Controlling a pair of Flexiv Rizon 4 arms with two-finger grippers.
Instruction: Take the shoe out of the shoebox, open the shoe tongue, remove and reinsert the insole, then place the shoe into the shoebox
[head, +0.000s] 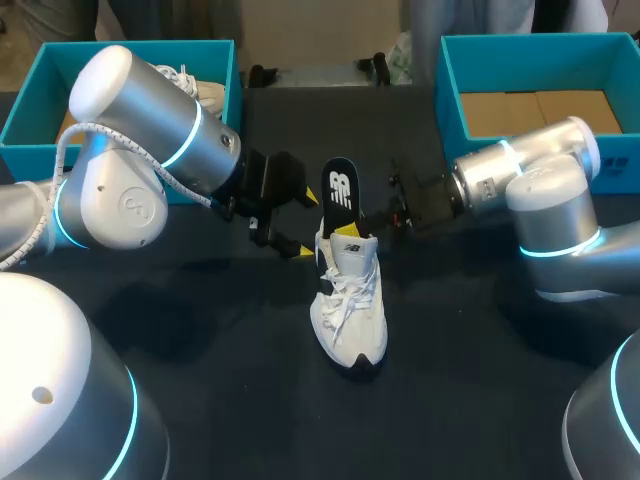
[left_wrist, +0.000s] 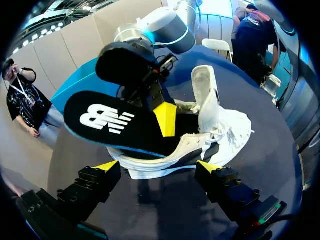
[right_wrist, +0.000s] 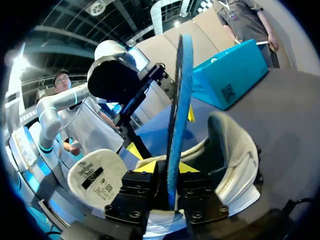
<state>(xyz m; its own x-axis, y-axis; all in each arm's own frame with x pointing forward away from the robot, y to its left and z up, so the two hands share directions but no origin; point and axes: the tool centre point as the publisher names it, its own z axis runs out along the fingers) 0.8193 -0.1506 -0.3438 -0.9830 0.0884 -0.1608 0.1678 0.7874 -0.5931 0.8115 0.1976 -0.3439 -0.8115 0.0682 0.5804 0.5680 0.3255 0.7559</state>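
Right wrist view shows my right gripper (right_wrist: 169, 167) clamping the insole (right_wrist: 179, 100) upright in the shoe (right_wrist: 235, 155), left gripper (left_wrist: 157, 166) open, dark table (right_wrist: 290, 115) beneath.

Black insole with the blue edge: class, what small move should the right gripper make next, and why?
Probably ease the right gripper down to push the insole further into the shoe: it is shut on the black, blue-edged insole, which stands upright with its lower end inside the white lace-up sneaker, so it is not yet fully in.
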